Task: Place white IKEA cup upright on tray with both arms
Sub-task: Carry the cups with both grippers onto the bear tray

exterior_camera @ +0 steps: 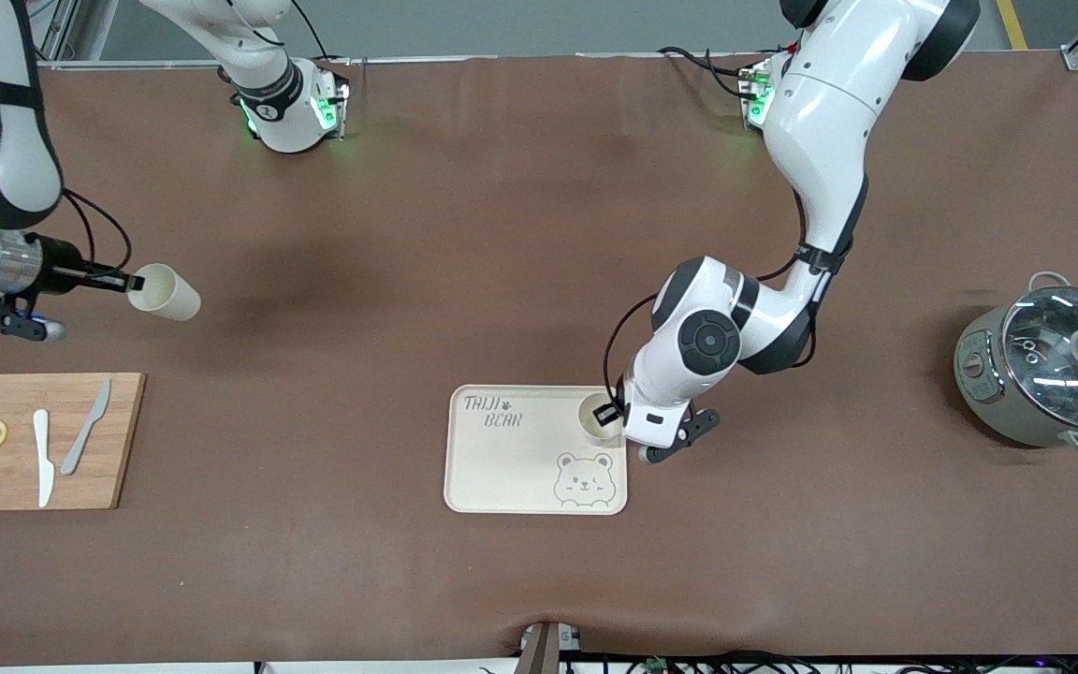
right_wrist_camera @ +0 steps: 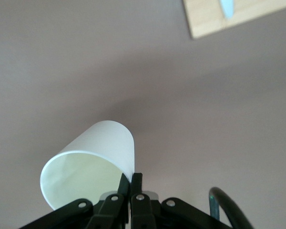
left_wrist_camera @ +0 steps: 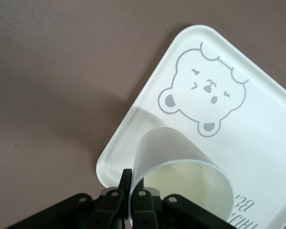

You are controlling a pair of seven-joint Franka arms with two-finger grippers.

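Note:
The cream-white tray point(exterior_camera: 520, 468) with its bear drawing lies at mid-table, near the front camera. A white cup point(exterior_camera: 595, 417) is upright at the tray's corner toward the left arm's end. My left gripper point(exterior_camera: 607, 413) is shut on its rim. In the left wrist view the gripper point(left_wrist_camera: 133, 185) pinches the cup point(left_wrist_camera: 181, 157) wall over the tray point(left_wrist_camera: 257, 119). I cannot tell whether the cup touches the tray. My right gripper point(exterior_camera: 132, 279) is shut on the rim of a second white cup point(exterior_camera: 167, 293), held roughly upright over bare table. The right wrist view shows that gripper point(right_wrist_camera: 131, 184) and its cup point(right_wrist_camera: 93, 162).
A wooden cutting board point(exterior_camera: 118, 468) with two lemon slices, a white knife and a grey knife lies at the right arm's end, nearer the front camera. Its corner shows in the right wrist view point(right_wrist_camera: 205, 21). A pot with a glass lid point(exterior_camera: 1054, 365) stands at the left arm's end.

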